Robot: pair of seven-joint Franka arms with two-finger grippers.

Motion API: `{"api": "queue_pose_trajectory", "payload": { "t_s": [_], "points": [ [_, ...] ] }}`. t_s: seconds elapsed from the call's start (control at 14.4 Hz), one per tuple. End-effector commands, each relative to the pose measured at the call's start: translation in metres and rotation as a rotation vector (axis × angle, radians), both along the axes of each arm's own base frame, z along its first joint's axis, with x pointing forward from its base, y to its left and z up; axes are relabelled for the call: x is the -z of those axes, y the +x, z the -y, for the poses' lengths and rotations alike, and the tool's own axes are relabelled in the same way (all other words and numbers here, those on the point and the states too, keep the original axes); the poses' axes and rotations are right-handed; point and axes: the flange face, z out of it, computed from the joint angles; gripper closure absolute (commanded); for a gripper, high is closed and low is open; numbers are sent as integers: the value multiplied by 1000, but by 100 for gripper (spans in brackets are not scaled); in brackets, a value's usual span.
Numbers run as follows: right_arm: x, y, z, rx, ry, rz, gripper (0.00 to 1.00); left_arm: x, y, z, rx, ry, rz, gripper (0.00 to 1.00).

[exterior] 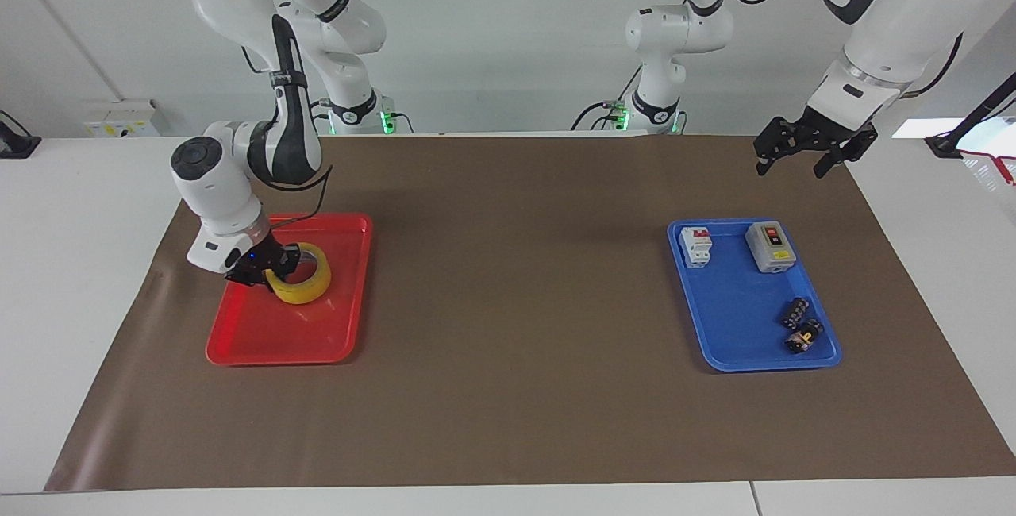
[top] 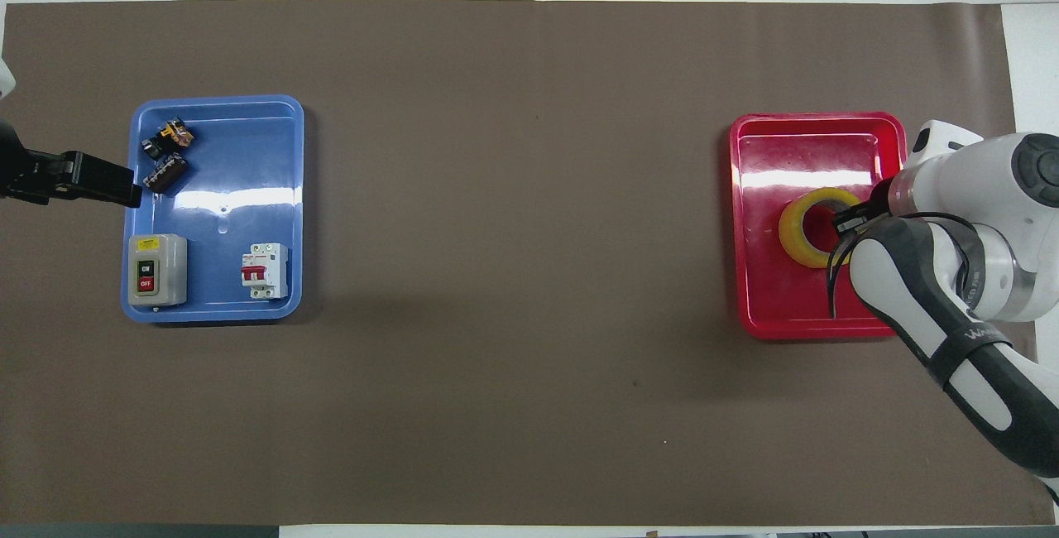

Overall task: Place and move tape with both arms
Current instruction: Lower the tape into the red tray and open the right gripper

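Observation:
The yellow tape [exterior: 306, 284] is a ring with a pale core, low in the red tray [exterior: 262, 341], at or just above its floor. My right gripper [exterior: 272, 265] is shut on the tape's rim at the side toward the right arm's end of the table, one finger inside the ring. In the overhead view the tape [top: 796, 228] lies in the tray's [top: 769, 306] middle, with the right gripper [top: 852, 219] partly hidden under the arm. My left gripper [exterior: 794, 157] waits open and empty in the air, over the mat beside the blue tray; it also shows in the overhead view [top: 99, 182].
A blue tray [exterior: 738, 341] at the left arm's end holds a white circuit breaker [exterior: 696, 247], a grey on/off switch box [exterior: 770, 247] and two small dark parts [exterior: 800, 325]. A brown mat [exterior: 516, 302] covers the table between the trays.

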Motion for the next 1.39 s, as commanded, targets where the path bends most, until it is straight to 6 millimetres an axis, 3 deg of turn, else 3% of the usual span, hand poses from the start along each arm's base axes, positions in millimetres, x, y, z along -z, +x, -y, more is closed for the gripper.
{"api": "queue_pose_trajectory", "payload": {
  "t_s": [0.0,0.21,0.42,0.62,0.9,1.11,1.32],
  "points": [
    [-4,-3,2,-2,-3,17,0,-1,-7,-4,-16,-13,7,0],
    [-13,4,2,-3,-5,30,0,-1,-7,-4,-16,-13,7,0],
    [-51,21,-7,163,4,68,0,-1,-7,-4,-16,-13,7,0],
    [-83,32,-38,302,7,29,0,-1,-7,-4,-16,-13,7,0],
    [-157,29,-64,467,6,25,0,-1,-7,-4,-16,-13,7,0],
    [-236,25,-63,522,3,-14,0,-1,-7,-4,-16,-13,7,0],
    [-290,14,-59,535,5,-16,0,-1,-7,-4,-16,-13,7,0]
  ]
}}
